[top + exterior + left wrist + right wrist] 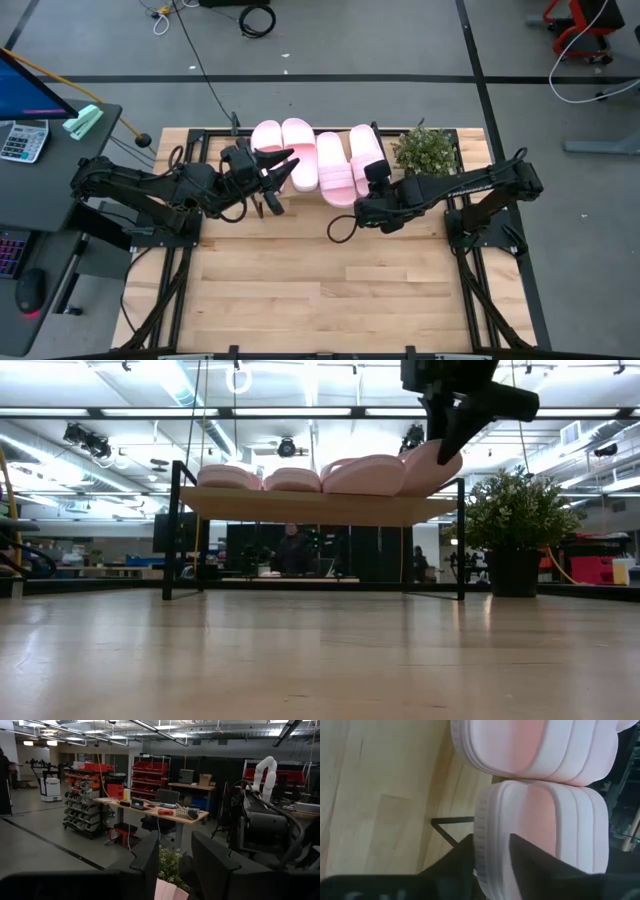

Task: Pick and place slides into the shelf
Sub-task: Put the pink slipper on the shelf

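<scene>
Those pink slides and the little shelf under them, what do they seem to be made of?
The slides look like soft matte foam or rubber: thick, rounded, ribbed edges show in the right wrist view, with no shine. The shelf seems to have a light wood board, pale with a flat edge, on thin black legs, probably metal.

Four slides lie side by side on the shelf, which stands at the far edge of the worktop. A potted plant sits just right of the shelf. The left tool is at the left pair's near ends; the right tool is closing on the rightmost slide's near end.
</scene>
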Robot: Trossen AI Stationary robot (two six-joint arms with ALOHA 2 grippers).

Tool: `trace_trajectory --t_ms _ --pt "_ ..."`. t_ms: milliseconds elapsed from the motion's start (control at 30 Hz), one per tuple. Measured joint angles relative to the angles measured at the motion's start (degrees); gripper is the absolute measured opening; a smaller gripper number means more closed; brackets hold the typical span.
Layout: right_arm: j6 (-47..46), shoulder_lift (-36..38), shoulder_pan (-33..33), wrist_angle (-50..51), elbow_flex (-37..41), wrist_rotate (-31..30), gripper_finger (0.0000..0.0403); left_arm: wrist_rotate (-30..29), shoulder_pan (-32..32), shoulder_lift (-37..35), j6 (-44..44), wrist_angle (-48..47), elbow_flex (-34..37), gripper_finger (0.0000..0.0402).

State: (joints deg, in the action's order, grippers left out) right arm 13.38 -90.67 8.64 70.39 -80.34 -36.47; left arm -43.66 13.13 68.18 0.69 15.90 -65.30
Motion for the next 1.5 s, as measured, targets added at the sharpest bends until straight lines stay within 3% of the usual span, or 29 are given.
trace_trajectory --t_ms 133,200,833,1233,1500 --pt "0.0 0.0 0.1 0.0 0.0 -0.3 0.0047 0.0 0.0 0.0 0.0 0.0 0.0 0.0117" --pt "0.3 0.0 0.4 0.0 0.0 -0.3 0.0032 0.0 0.0 0.0 0.0 0.0 0.0 0.0117" --pt "-7.6 0.0 0.7 -8.4 0.0 -0.3 0.0032 0.0 0.0 0.0 0.0 0.0 0.0 0.0115" --pt "-12.7 0.0 -0.2 -9.0 0.0 4.0 0.0034 0.0 0.0 0.0 0.0 0.0 0.0 0.0112" --pt "-13.4 0.1 -3.5 -7.3 1.1 8.5 0.0114 0.0 0.5 0.0 0.0 0.0 0.0 0.0118"
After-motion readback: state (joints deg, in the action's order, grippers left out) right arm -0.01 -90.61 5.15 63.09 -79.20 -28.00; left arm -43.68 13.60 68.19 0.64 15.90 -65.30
